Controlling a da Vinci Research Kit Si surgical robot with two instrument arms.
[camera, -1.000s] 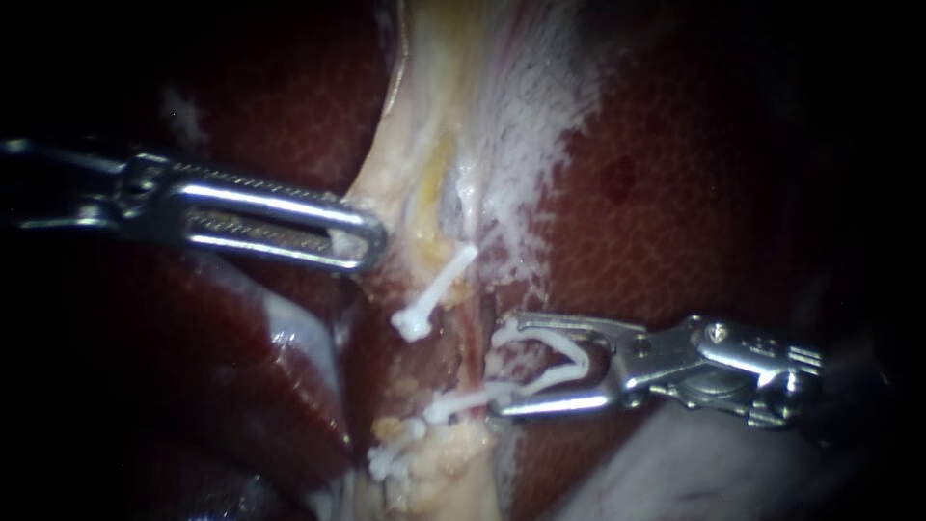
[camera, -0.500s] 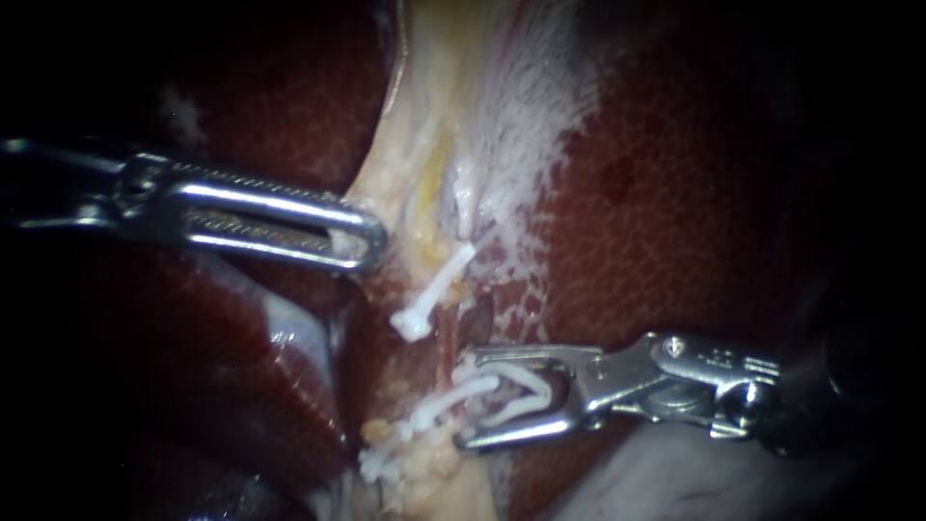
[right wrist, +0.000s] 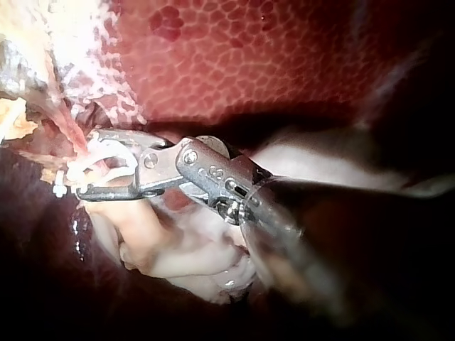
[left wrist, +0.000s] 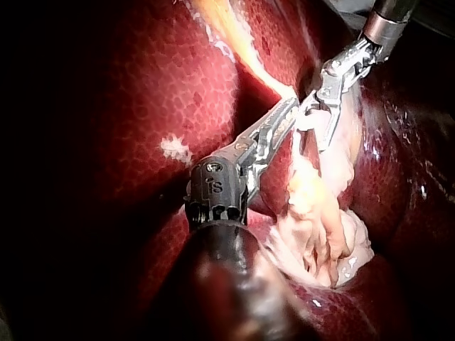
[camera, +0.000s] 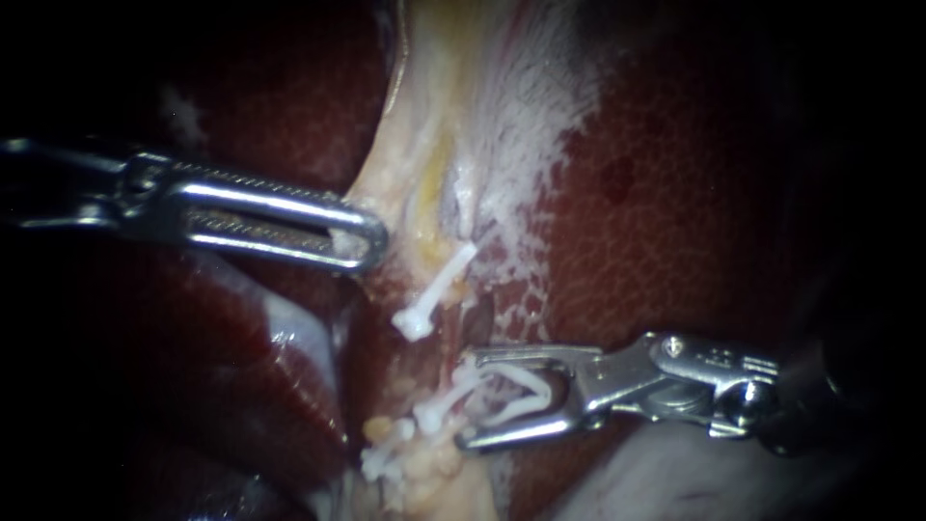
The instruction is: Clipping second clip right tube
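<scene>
The left instrument (camera: 371, 239) holds its place, jaws clamped on the pale tissue (camera: 424, 145). Right of it, below the placed clip (camera: 436, 287), the right instrument (camera: 468, 400) has dropped down and inward. Its wide jaws, carrying an open clip (camera: 526, 386), now straddle the right tube (camera: 453, 340). It looks ready to squeeze.

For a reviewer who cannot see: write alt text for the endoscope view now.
The slim silver right instrument, its jaws holding an open white plastic clip, is at a pale tissue band over dark red liver. The silver slotted left instrument grips that band's edge; a closed white clip sits just above.
</scene>
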